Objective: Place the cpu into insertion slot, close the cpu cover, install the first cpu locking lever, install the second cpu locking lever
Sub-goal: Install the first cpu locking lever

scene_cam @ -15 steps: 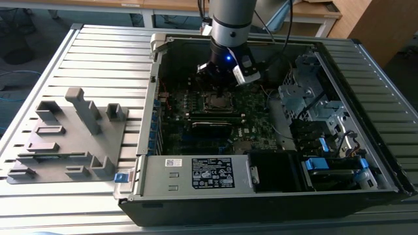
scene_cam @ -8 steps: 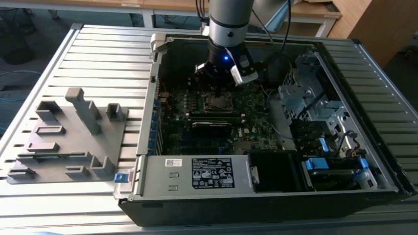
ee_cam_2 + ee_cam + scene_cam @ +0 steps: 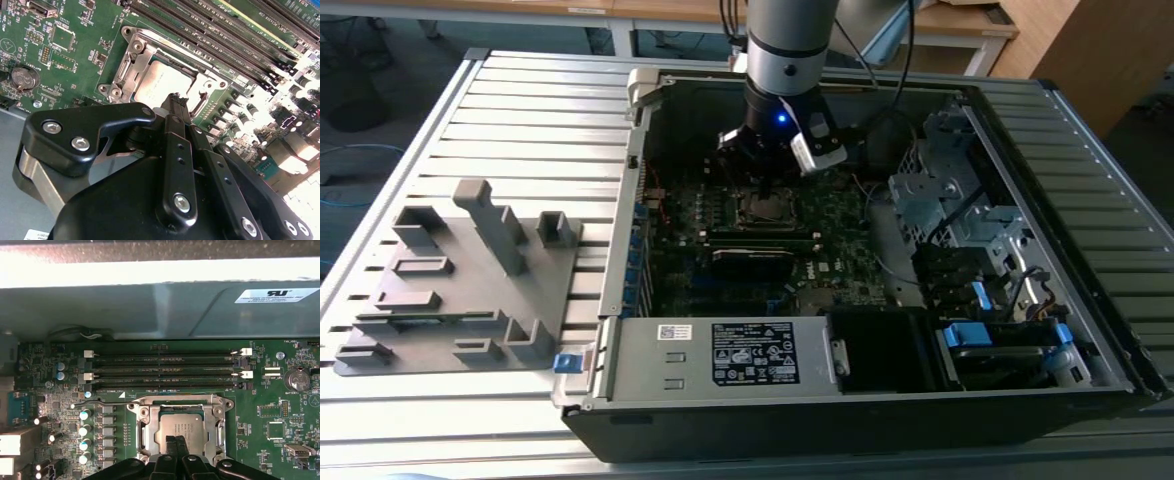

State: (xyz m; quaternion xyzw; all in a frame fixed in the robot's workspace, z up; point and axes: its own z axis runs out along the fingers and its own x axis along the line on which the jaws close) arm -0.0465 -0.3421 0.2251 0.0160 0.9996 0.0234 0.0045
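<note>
Black end effector (image 3: 175,440) fingers are pressed together side by side with no gap and nothing between them. In both wrist views their tips sit over the near edge of the cpu (image 3: 182,431). The cpu, a dull silver square, lies flat in the insertion slot (image 3: 200,412) on the green board (image 3: 270,410). The cover (image 3: 218,432) is down around it, its silver frame bordering the chip on all sides. A thin wire lever (image 3: 100,402) runs from the cover's far corner towards a row of capacitors (image 3: 85,437); whether it is latched I cannot tell. Beyond the slot lie four long memory slots (image 3: 165,372), with a coin battery (image 3: 296,379) off to one side. Behind them is the grey wall of the case (image 3: 150,310).

In the exterior view the arm (image 3: 787,40) reaches straight down into the open case. The case lies on a slatted metal desk (image 3: 520,110). A grey fixture (image 3: 467,280) stands on the desk at the exterior view's left.
</note>
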